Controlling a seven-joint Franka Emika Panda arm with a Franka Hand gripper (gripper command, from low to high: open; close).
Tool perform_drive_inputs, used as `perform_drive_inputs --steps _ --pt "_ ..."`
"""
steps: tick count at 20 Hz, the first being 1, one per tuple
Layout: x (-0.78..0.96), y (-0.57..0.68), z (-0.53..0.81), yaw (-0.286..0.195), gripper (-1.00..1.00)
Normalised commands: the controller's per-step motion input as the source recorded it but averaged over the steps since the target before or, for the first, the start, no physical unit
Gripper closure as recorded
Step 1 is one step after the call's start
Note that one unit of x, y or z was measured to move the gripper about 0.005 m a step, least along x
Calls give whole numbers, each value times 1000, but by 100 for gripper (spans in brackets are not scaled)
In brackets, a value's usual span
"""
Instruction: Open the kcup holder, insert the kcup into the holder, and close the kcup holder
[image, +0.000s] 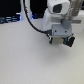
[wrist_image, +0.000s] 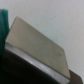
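My gripper (image: 60, 40) hangs low over the white table at the exterior view's upper right. Its dark fingers (image: 52, 39) look spread apart, with a beige block-like piece seen between them. The dark boxy shape beside the gripper is part of the gripper itself. The blurred wrist view shows a flat pale-grey top panel with a dark side below it, which seems to be the kcup holder (wrist_image: 37, 47) seen close up. The kcup is not in view in either frame.
The white table (image: 30, 60) fills the exterior view's lower and left parts. Dark clutter (image: 10, 21) lines the back edge at the left. A black cable (image: 31, 20) loops down from the arm. A teal strip (wrist_image: 3, 25) shows at the wrist view's edge.
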Motion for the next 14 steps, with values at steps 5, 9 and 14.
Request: perform_drive_inputs --steps 5,9,14 --pt "-463 462 15 109 -100" --pt "-522 524 44 94 -100" --pt "-571 524 67 90 -100"
